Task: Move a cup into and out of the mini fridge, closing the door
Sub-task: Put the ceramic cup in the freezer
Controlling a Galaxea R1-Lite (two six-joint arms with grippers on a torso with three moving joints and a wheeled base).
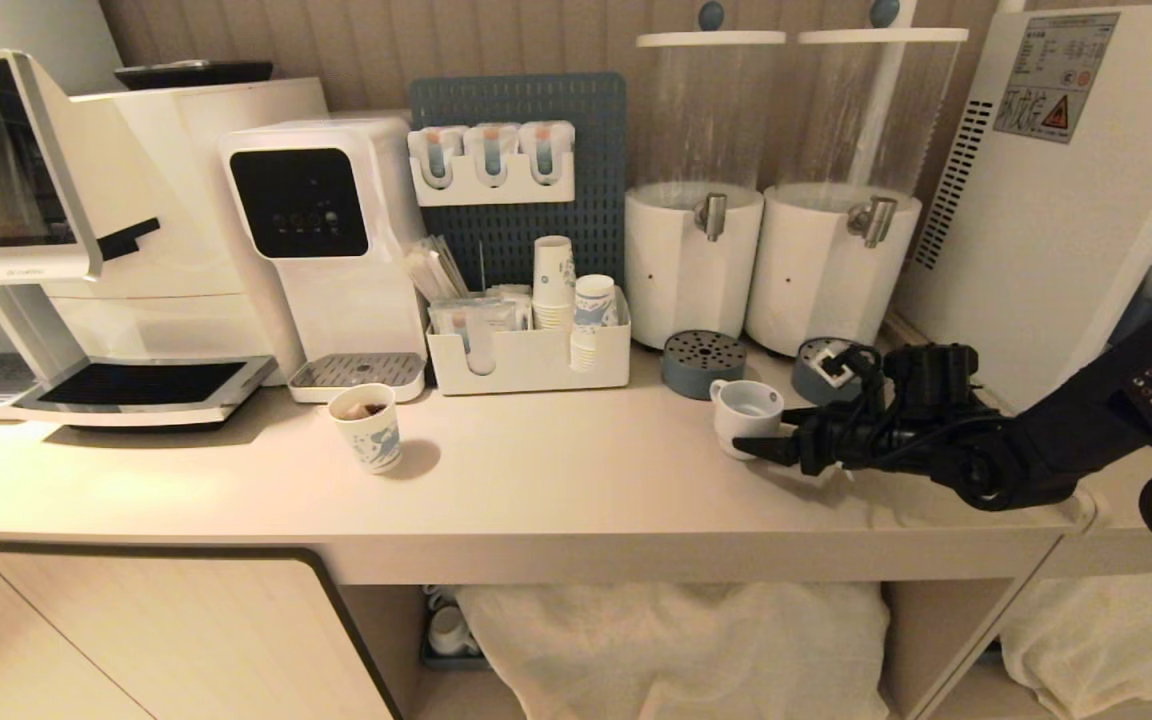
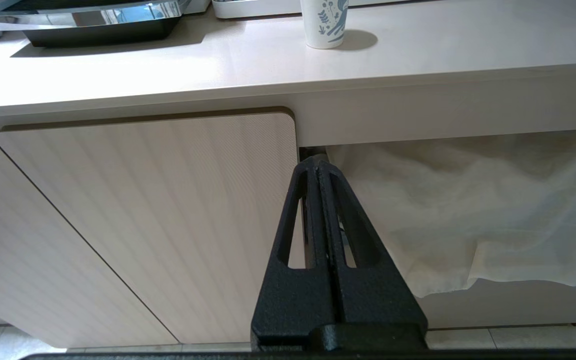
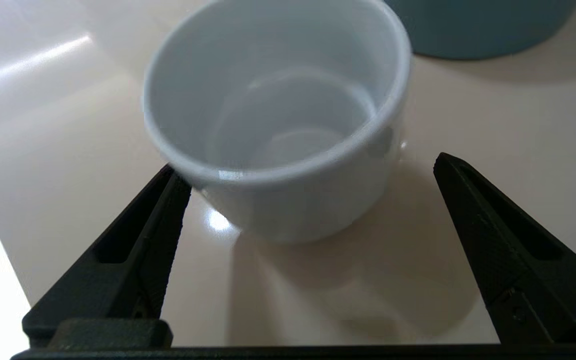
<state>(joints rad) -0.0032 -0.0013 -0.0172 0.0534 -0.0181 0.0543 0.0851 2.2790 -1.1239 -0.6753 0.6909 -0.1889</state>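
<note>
The small white cup (image 1: 744, 408) stands upright and empty on the counter (image 1: 556, 480), in front of the two dispensers. My right gripper (image 1: 768, 432) reaches in from the right at counter height and is open. In the right wrist view the cup (image 3: 278, 125) sits just ahead of the open right gripper (image 3: 305, 164), its near side between the two fingertips, one finger (image 3: 168, 200) close under the rim. The mini fridge (image 1: 1056, 200) stands at the far right; its front is cut off, so I cannot tell how the door stands. My left gripper (image 2: 315, 162) is shut and parked below the counter.
Two grey drip discs (image 1: 703, 362) lie just behind the cup. A patterned paper cup (image 1: 368, 428) stands left of centre. Behind are two white dispensers (image 1: 693, 265), a caddy of paper cups (image 1: 526, 355), a water machine (image 1: 321, 250) and a coffee machine (image 1: 86, 240).
</note>
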